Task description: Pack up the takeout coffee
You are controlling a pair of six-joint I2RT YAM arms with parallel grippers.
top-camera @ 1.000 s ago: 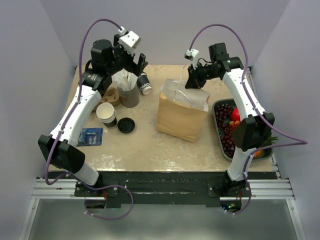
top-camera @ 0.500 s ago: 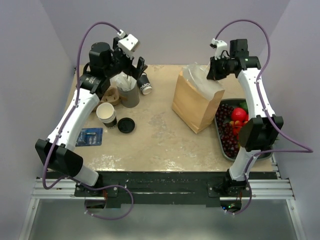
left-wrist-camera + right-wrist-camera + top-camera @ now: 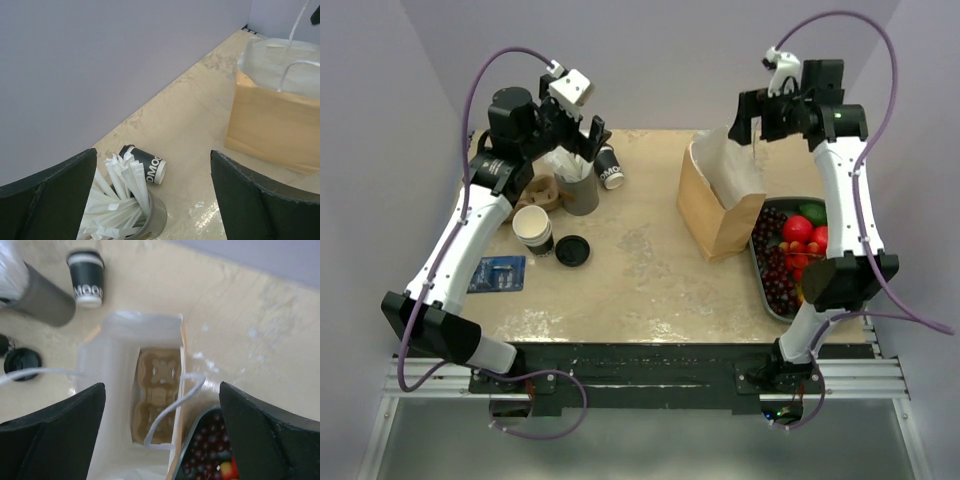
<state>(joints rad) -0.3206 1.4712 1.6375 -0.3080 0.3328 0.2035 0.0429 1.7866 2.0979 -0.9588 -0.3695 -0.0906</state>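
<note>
The takeout coffee (image 3: 609,167) is a small dark cup with white lettering, lying on its side at the back of the table beside the grey straw holder (image 3: 578,185). In the left wrist view the cup (image 3: 147,167) lies below and between my fingers. My left gripper (image 3: 583,140) hovers open above the straw holder, holding nothing. A brown paper bag (image 3: 720,205) stands upright at the right, mouth open, with a cardboard cup carrier (image 3: 157,390) on its bottom. My right gripper (image 3: 760,118) hangs open over the bag, its jaws wide on either side of the loose white handle (image 3: 175,405).
A stack of lidless cups (image 3: 533,228) and a loose black lid (image 3: 572,250) sit left of centre, with a blue packet (image 3: 500,273) nearer the front. A cardboard carrier lies by the straw holder. A dark tray (image 3: 761,280) of fruit touches the bag's right side.
The right gripper carried the bag back and to the right, then opened and let go of the handle. The left arm shifted only slightly.
</note>
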